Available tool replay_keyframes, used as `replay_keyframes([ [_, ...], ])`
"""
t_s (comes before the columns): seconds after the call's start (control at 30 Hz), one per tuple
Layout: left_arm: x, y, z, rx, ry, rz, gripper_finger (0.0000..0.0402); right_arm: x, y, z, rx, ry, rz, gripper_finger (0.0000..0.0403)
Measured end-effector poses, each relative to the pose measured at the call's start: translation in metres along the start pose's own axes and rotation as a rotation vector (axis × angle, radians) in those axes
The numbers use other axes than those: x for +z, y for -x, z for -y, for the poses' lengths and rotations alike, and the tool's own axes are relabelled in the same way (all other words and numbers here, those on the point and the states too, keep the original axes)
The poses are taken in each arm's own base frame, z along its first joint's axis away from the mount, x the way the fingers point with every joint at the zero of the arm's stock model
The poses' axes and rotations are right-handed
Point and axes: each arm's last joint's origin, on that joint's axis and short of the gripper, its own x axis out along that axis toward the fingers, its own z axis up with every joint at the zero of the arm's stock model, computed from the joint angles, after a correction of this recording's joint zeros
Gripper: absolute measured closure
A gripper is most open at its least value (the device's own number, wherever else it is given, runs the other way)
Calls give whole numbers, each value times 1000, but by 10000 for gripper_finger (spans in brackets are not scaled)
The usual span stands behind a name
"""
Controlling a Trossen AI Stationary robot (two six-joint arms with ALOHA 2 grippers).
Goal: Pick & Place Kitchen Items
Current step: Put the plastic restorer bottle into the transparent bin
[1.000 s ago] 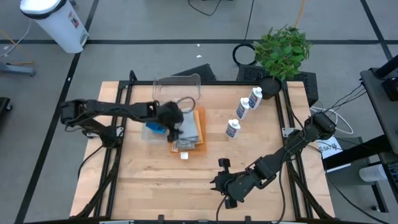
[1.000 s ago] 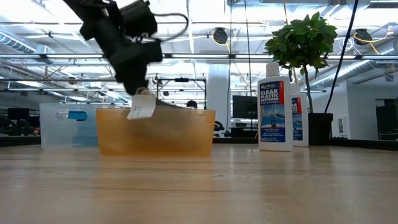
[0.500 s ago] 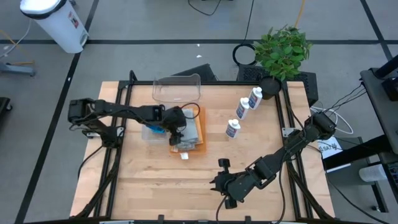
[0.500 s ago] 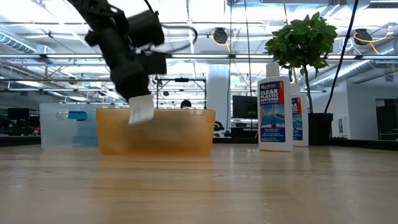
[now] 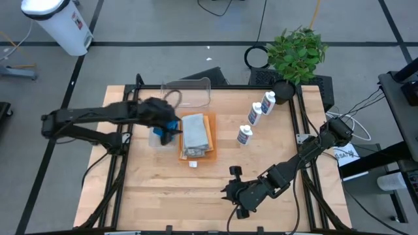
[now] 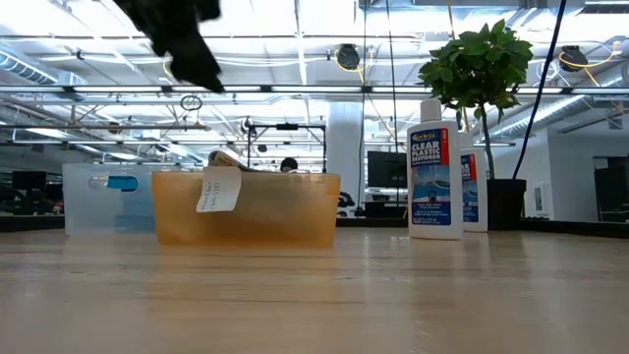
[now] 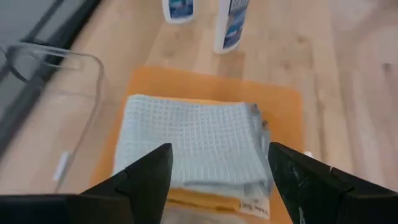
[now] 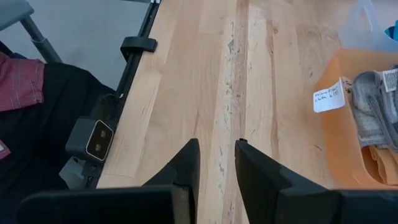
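Observation:
A grey folded cloth [image 5: 194,132] lies on an orange folded cloth [image 5: 208,123] at the table's middle; both show in the left wrist view [image 7: 193,143] [image 7: 211,87]. A white tag [image 6: 218,189] hangs at the cloths' near edge. My left gripper [image 5: 168,123] [image 7: 217,180] is open and empty, raised just left of the cloths. A light blue tub [image 5: 159,138] with a blue item inside stands under it. Three white bottles [image 5: 268,102] [image 5: 255,115] [image 5: 244,135] stand at the right. My right gripper [image 5: 230,189] [image 8: 216,163] waits near the front edge, its fingers a narrow gap apart.
A clear plastic tub [image 5: 186,93] stands at the far edge behind the cloths. A potted plant [image 5: 297,55] stands past the far right corner. Bare wood lies between the cloths and the near edge [image 5: 163,189].
My left gripper has risen from the grey cloth and drawn back toward the table's left edge. The grey cloth lies flat on the orange cloth.

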Motion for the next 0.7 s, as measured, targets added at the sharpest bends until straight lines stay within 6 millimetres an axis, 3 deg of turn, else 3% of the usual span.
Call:
replay_keyframes([
  [0.2, -17, 62, 2, -2, -45, 132, 131, -1, 15, 5, -43, -24, -31, 332],
  [0.3, -36, 80, 2, -1, -63, 211, 131, -5, 25, 5, -139, -33, -32, 332],
  [0.53, -85, 84, 0, 11, -40, 388, 131, -29, 48, -3, -418, -67, -31, 332],
  [0.7, -108, 73, -1, 6, -18, 472, 130, -63, 44, -1, -519, -132, -52, 332],
])
